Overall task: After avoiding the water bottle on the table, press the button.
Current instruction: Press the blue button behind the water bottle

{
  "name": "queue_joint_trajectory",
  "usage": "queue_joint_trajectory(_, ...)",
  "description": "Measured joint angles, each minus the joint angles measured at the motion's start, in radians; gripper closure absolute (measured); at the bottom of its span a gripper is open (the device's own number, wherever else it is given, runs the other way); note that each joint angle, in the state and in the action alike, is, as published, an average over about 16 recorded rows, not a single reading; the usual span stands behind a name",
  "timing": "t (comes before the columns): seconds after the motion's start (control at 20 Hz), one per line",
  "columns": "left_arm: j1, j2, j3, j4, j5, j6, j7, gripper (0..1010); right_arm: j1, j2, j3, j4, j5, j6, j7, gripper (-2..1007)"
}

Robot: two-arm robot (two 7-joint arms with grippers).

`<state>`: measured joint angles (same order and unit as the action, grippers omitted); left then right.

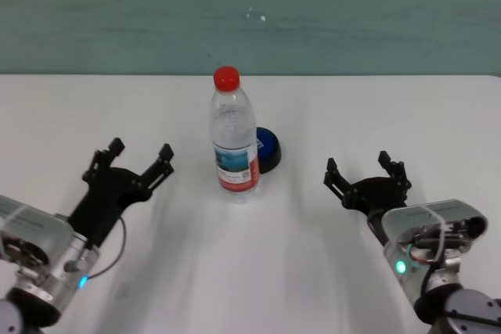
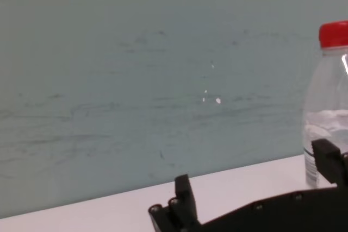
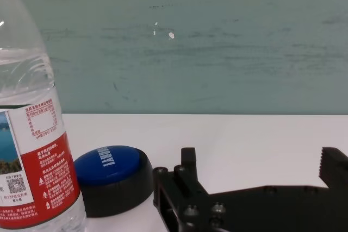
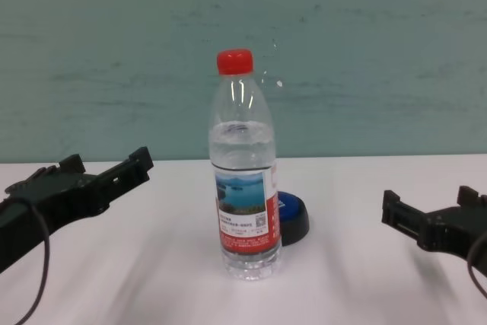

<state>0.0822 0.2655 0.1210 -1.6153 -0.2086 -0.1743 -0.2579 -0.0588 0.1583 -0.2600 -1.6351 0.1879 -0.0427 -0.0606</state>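
The water bottle [image 1: 232,135] stands upright at the middle of the white table [image 1: 376,107], clear with a red cap and a lake label; it also shows in the chest view [image 4: 243,173] and both wrist views [image 2: 328,107] [image 3: 30,150]. Just behind it to the right, partly hidden by it, sits the blue button [image 1: 268,149] [image 3: 113,179] [image 4: 291,217] on its black ring. My left gripper [image 1: 141,156] hovers open to the bottle's left. My right gripper [image 1: 366,167] is open to the right of the bottle and button, nothing between its fingers.
A teal wall [image 1: 250,13] runs along the table's far edge. White tabletop spreads between the two arms in front of the bottle and out to both sides.
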Motion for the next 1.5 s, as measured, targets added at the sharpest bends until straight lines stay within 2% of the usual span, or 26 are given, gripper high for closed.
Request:
queue_joint_trajectory(0.55,-0.023,-0.012,0.0,0.022,0.012,0.003,0.005,0,0.0,0.0,0.0,0.0,0.0,0.0,0.0,1)
queue_joint_trajectory(1.5,-0.092,-0.03,-0.001,0.093,0.033,-0.013,0.008,0,0.0,0.0,0.0,0.0,0.0,0.0,0.0,1)
